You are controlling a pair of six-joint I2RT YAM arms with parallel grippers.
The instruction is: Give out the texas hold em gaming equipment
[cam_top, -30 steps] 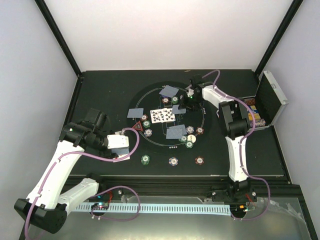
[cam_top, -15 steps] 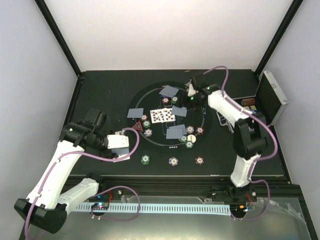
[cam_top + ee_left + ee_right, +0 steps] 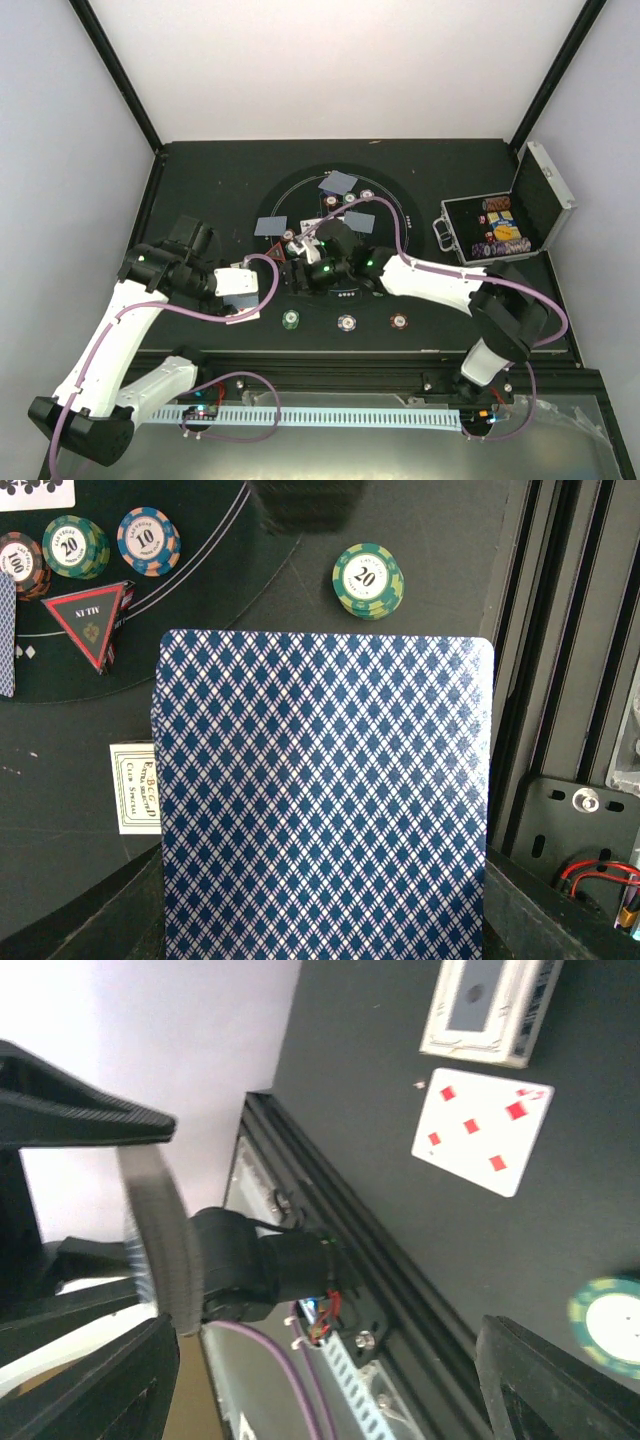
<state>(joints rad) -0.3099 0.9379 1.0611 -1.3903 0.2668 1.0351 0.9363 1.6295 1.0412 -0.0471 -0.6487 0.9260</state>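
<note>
Near the blue-backed cards [image 3: 325, 800], green chip [image 3: 368, 579] marked 20, blue chip [image 3: 148, 541] 10

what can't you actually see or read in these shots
- Top view: the right arm covers the centre of the mat.
- Left wrist: the deck covers the lower middle of the frame, hiding the fingers of the left gripper.
- Right wrist: the green chip is cut by the right edge, number unreadable; the box is cut by the top edge.
- Top view: contents of the case are too small to tell.

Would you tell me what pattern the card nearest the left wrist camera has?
Blue diamond lattice on white; the card shows best in left wrist view.
</note>
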